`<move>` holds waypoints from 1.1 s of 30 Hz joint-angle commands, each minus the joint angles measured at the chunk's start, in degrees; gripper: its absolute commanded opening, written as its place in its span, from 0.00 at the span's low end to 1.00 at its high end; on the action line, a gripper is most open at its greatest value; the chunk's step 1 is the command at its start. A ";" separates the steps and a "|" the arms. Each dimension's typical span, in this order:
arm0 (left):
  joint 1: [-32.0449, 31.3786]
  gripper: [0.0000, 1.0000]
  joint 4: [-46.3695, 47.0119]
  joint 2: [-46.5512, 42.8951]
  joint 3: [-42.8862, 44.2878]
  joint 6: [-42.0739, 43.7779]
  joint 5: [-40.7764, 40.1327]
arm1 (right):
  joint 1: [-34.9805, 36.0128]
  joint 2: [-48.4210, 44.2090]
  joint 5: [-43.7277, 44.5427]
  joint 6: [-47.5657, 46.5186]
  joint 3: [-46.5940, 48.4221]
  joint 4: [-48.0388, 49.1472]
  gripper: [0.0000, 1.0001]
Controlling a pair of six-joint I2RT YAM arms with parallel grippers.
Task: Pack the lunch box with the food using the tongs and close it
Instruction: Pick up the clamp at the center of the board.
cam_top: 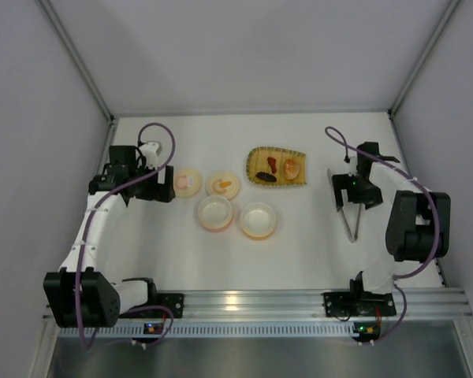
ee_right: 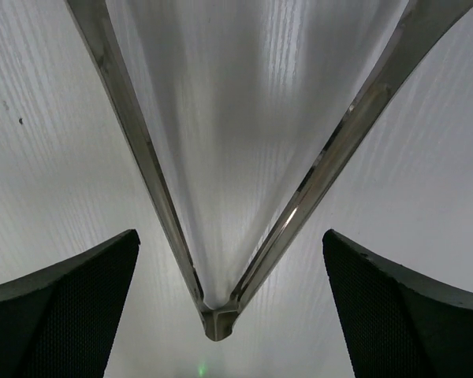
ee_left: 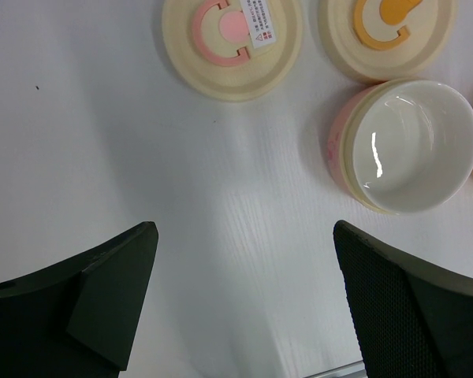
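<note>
The right hand [ee_right: 230, 236] hangs released, fingers [ee_right: 63, 315] either side of the tongs [ee_right: 217, 319], which lie on the tabletop [ee_right: 47, 118] with their joint nearest the wrist. Thin, springy metal, likely light and slick; a pinch across both arms just beyond the joint seems soundest. Farther out the tips run off the wrist view, and the hand's height above them cannot be told.

Glossy metal tongs [ee_right: 221, 236], seemingly steel
</note>
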 commanded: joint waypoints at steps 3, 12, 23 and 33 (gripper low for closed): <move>0.03 0.98 4.29 1.69 -0.90 0.25 1.20 | -0.80 3.14 2.36 3.14 3.67 5.23 0.96; -0.05 0.98 5.78 3.36 -1.51 0.51 1.03 | -0.71 6.92 3.41 3.32 3.68 6.54 0.95; 0.03 0.98 5.78 3.98 -1.60 1.21 0.15 | -0.80 7.89 1.22 1.82 1.22 9.36 0.83; -0.05 0.98 4.64 2.57 -1.34 1.48 -0.46 | -3.00 1.83 -3.26 -0.90 2.80 4.09 0.60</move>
